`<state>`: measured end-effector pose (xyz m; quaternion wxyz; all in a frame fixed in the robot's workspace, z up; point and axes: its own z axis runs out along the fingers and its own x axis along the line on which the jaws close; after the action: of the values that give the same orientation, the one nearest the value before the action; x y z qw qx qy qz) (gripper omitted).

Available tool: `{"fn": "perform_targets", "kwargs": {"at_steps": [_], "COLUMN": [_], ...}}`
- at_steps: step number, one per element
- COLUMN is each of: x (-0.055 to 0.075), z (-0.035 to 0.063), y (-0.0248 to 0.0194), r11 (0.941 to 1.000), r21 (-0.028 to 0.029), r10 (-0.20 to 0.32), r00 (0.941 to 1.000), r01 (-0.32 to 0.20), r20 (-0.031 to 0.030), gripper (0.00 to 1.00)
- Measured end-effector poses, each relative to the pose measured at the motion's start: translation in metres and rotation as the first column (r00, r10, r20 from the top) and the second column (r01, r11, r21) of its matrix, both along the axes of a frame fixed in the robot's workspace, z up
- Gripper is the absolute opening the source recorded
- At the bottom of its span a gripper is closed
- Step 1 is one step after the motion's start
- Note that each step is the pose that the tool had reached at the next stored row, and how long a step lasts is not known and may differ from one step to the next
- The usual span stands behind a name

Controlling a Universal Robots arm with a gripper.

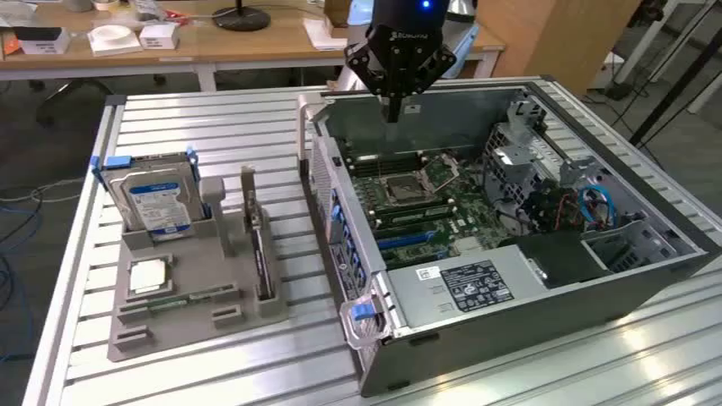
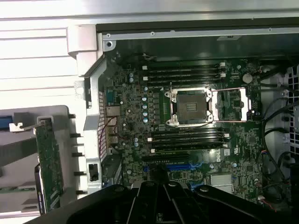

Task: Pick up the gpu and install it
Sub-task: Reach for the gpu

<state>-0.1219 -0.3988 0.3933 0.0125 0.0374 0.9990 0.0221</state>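
Note:
The gpu (image 1: 259,245) stands on edge in a slot of the grey holder (image 1: 192,326) at the exterior view's left, with its metal bracket at the far end. It appears in the wrist view as a thin green board (image 2: 48,163). My gripper (image 1: 391,108) hangs over the motherboard in the open computer case (image 1: 451,296), well away from the gpu. Its fingers are shut with nothing between them. In the wrist view the gripper (image 2: 156,176) points down at the motherboard (image 2: 187,140) near the blue expansion slots.
A silver hard drive (image 1: 158,201) with a blue-and-white label stands at the back of the holder. A processor chip (image 1: 147,277) and a slim memory stick (image 1: 186,298) lie on it. Cables and a drive cage (image 1: 542,186) fill the case's right side. A desk stands behind.

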Motion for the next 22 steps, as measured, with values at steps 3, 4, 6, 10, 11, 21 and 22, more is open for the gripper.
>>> {"fn": "perform_targets", "kwargs": {"at_steps": [3, 4, 6, 10, 11, 21, 22], "x": [0.000, 0.000, 0.000, -0.003, -0.003, -0.012, -0.013], "z": [0.0000, 0.0000, 0.0000, 0.0000, 0.0000, -0.0003, -0.0003], "y": [0.0000, 0.0000, 0.0000, 0.0000, 0.0000, 0.0000, 0.0000], "r11": [1.0000, 1.0000, 1.0000, 1.0000, 1.0000, 1.0000, 1.0000], "r21": [0.0000, 0.0000, 0.0001, 0.0000, 0.0000, 0.0000, 0.0000], "r10": [0.000, 0.000, 0.000, 0.000, 0.000, 0.000, 0.000], "r00": [1.0000, 1.0000, 1.0000, 1.0000, 1.0000, 1.0000, 1.0000], "r01": [0.000, 0.000, 0.000, 0.000, 0.000, 0.000, 0.000], "r20": [0.0000, 0.0000, 0.0001, 0.0000, 0.0000, 0.0000, 0.0000], "gripper": [0.11, 0.11, 0.11, 0.11, 0.11, 0.11, 0.11]}}
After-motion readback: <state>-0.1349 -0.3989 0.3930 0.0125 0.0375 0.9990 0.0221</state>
